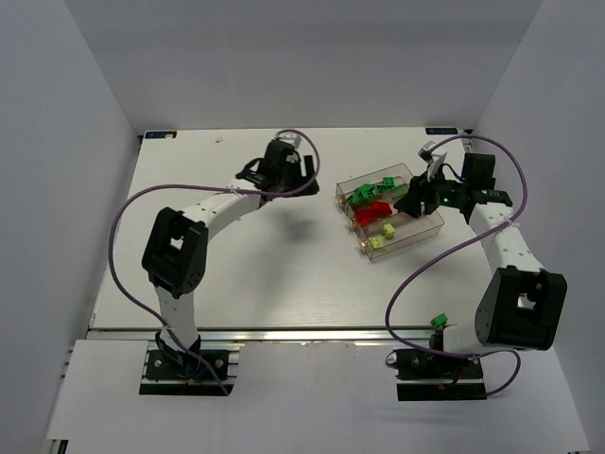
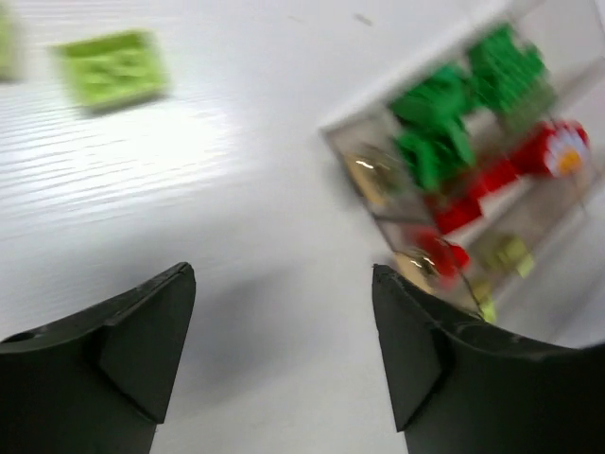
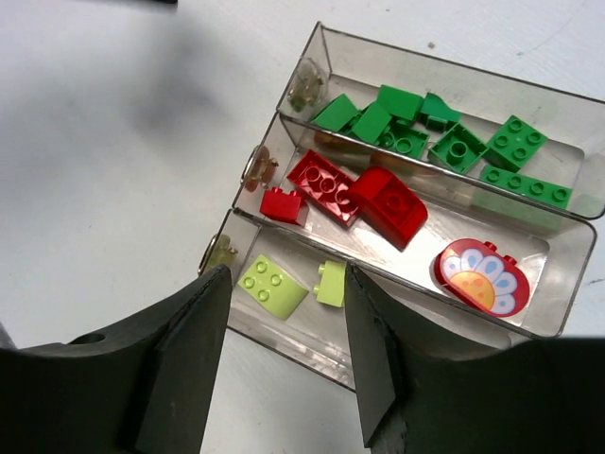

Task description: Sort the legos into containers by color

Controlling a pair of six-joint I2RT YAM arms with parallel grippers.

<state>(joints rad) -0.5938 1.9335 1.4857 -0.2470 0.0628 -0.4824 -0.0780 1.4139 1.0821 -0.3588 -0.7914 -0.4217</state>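
Sorting step is nearly complete. Legos (image 3: 378, 199) lie colour-grouped inside the containers (image 3: 473, 85). Right gripper (image 3: 286, 274) hangs above the containers, part open, empty. Left gripper (image 2: 282, 284) likewise (empty); next target is probably the lime brick (image 2: 113, 68) outside the containers.

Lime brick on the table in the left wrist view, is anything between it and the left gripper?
Nothing visible. The left gripper hangs with its jaws apart and empty, and only table surface shows between it and the lime brick. The tray sits off to the other side, out of that path.
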